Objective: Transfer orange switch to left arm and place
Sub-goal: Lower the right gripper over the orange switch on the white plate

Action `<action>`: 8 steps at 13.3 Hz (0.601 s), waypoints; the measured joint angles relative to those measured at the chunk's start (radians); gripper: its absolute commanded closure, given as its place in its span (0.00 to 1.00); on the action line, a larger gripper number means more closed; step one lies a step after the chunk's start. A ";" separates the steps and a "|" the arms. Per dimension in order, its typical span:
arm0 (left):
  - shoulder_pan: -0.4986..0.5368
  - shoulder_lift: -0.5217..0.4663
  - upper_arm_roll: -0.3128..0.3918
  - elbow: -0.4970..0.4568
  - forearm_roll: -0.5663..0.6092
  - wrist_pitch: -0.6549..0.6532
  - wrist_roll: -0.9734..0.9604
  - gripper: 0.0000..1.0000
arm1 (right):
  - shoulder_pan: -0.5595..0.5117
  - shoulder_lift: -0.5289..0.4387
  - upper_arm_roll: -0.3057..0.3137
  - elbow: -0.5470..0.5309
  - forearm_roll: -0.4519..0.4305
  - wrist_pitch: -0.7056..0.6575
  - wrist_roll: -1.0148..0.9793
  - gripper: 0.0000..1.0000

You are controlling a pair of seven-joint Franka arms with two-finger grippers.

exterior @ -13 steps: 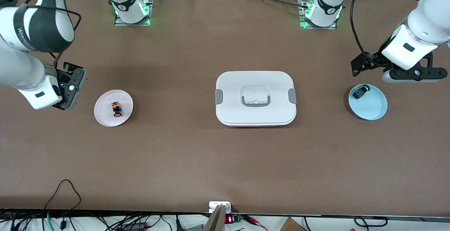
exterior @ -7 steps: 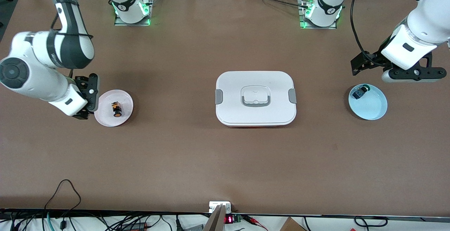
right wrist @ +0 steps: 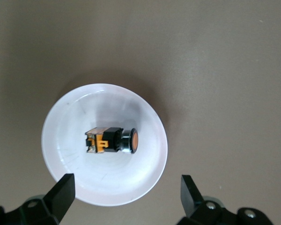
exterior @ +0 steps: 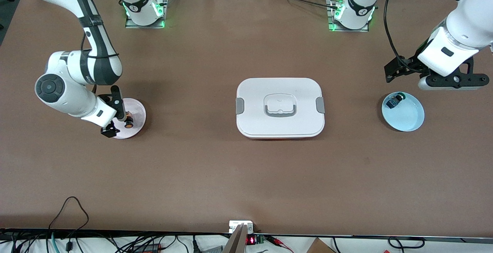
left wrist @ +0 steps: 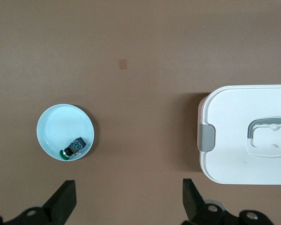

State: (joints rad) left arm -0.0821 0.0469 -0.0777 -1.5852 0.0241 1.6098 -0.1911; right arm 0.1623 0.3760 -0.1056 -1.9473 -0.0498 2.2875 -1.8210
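On the pale pink plate [exterior: 135, 111] toward the right arm's end of the tabletop [exterior: 215, 176], the orange switch [exterior: 128, 121] is lying on its side, its orange cap facing the front camera. The right gripper [exterior: 113, 115] is hanging over that plate with its jaws spread wide and gripping nothing; in the right wrist view the switch [right wrist: 111, 140] is sitting near the middle of the plate [right wrist: 65, 126], clear of both black fingers [right wrist: 61, 191]. Midway along the tabletop, the box [exterior: 280, 107] is sitting with its lid on, grey clips at both short sides and a grey-outlined handle in the centre. Toward the left arm's end, a light blue plate [exterior: 408, 120] is holding a small blue-bodied part [exterior: 394, 101] with a green cap, lying against the rim farther from the front camera. The left gripper [exterior: 433, 76] is waiting in the air over the tabletop just beside that plate, its jaws also wide apart and empty; the left wrist view is showing the blue plate [left wrist: 61, 124], the part [left wrist: 74, 146] and one end of the box [left wrist: 239, 136].
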 measured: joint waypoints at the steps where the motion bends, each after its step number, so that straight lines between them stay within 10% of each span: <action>1: 0.000 0.000 0.000 0.000 0.000 0.000 0.000 0.00 | 0.000 0.014 0.000 -0.013 0.000 0.029 -0.019 0.00; 8: 0.000 0.000 0.000 0.000 0.000 0.000 0.000 0.00 | -0.002 0.066 0.000 -0.138 0.000 0.218 -0.047 0.00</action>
State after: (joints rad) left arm -0.0821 0.0468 -0.0777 -1.5852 0.0241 1.6096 -0.1911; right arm 0.1607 0.4425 -0.1056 -2.0849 -0.0498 2.5054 -1.8681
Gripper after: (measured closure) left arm 0.000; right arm 0.000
